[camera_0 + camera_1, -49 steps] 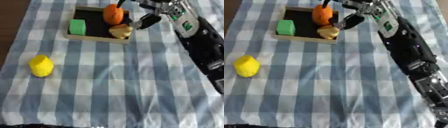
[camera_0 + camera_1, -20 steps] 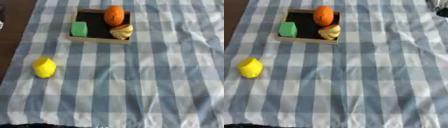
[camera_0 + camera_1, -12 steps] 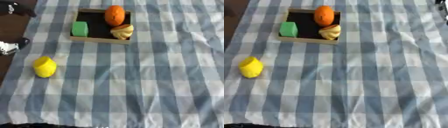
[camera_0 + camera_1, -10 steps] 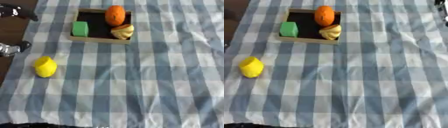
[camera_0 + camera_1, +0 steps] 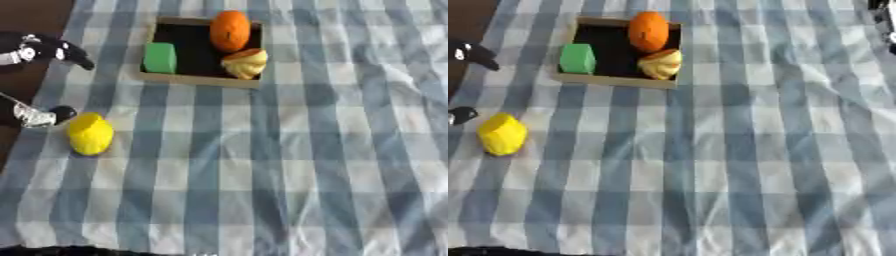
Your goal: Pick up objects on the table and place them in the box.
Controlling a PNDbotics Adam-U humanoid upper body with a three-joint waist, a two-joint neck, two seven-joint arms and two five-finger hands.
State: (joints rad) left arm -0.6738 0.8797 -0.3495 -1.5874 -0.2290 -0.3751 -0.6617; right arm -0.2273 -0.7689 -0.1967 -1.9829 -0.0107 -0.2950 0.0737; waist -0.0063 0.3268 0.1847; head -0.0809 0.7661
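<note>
A yellow chunky, flat-faced object (image 5: 90, 134) lies on the checked cloth at the left. My left hand (image 5: 44, 49) comes in from the left edge, open, its black fingers spread. One fingertip (image 5: 59, 114) hangs just left of the yellow object and above it; I cannot tell whether it touches. The shallow box (image 5: 198, 81) at the top holds a green block (image 5: 160, 57), an orange (image 5: 230, 31) and a tan rounded object (image 5: 245, 62). A dark bit of my right hand (image 5: 883, 7) shows at the top right corner.
The blue-and-white checked cloth (image 5: 289, 165) covers the table, with wrinkles on its right side. Bare brown table (image 5: 31, 15) shows at the upper left, beyond the cloth's edge.
My right hand has left the box and drawn back to the top right corner. My left hand has come in from the left edge toward the yellow object.
</note>
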